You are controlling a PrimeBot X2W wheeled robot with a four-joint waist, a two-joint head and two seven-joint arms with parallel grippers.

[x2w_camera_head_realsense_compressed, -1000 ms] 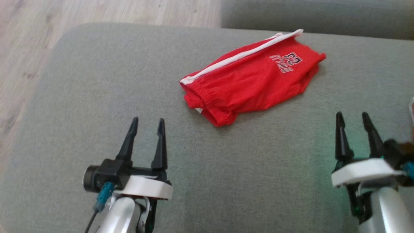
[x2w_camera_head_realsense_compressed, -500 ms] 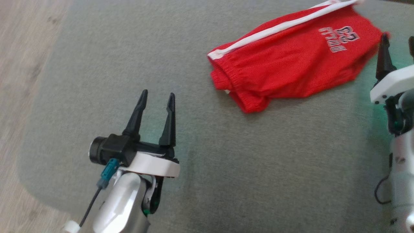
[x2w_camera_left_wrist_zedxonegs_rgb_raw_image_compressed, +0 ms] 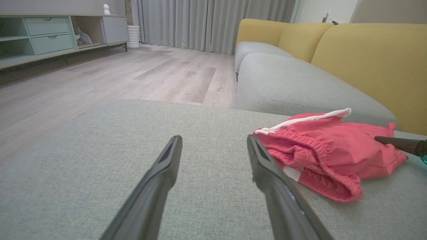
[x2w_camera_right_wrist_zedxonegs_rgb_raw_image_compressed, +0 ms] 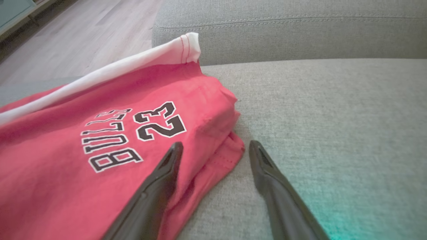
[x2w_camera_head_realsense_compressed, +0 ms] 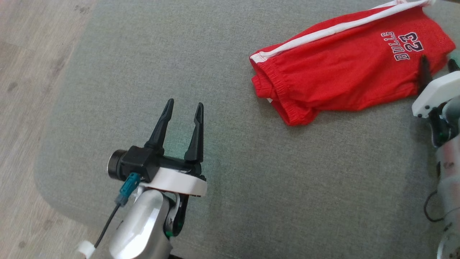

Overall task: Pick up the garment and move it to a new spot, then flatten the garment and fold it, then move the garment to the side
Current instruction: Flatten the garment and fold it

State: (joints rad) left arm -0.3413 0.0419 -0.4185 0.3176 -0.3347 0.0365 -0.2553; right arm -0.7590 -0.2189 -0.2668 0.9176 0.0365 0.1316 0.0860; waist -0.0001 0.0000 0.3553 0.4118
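Observation:
The garment (x2w_camera_head_realsense_compressed: 341,75) is a pair of red shorts with a white side stripe and a "BULLS 23" print, lying loosely folded on the grey sofa cushion (x2w_camera_head_realsense_compressed: 251,180). My right gripper (x2w_camera_head_realsense_compressed: 437,60) stands open at the shorts' right hem. In the right wrist view the gripper (x2w_camera_right_wrist_zedxonegs_rgb_raw_image_compressed: 216,144) straddles the hem corner of the garment (x2w_camera_right_wrist_zedxonegs_rgb_raw_image_compressed: 100,133), one finger over the cloth and the other over bare cushion. My left gripper (x2w_camera_head_realsense_compressed: 184,103) is open with nothing in it, well to the left of the waistband. In the left wrist view the left gripper (x2w_camera_left_wrist_zedxonegs_rgb_raw_image_compressed: 214,138) hovers low over the cushion, with the garment (x2w_camera_left_wrist_zedxonegs_rgb_raw_image_compressed: 333,150) ahead on the right.
Wooden floor (x2w_camera_head_realsense_compressed: 28,72) lies beyond the cushion's rounded left edge. A second grey seat cushion (x2w_camera_left_wrist_zedxonegs_rgb_raw_image_compressed: 293,86) and yellow backrests (x2w_camera_left_wrist_zedxonegs_rgb_raw_image_compressed: 367,60) stand behind the garment. A low cabinet (x2w_camera_left_wrist_zedxonegs_rgb_raw_image_compressed: 50,33) stands far across the room.
The head camera has shifted, sliding the whole picture. My right gripper has gone forward from the bare cushion to the garment's right hem. The left gripper remains open, away from the cloth.

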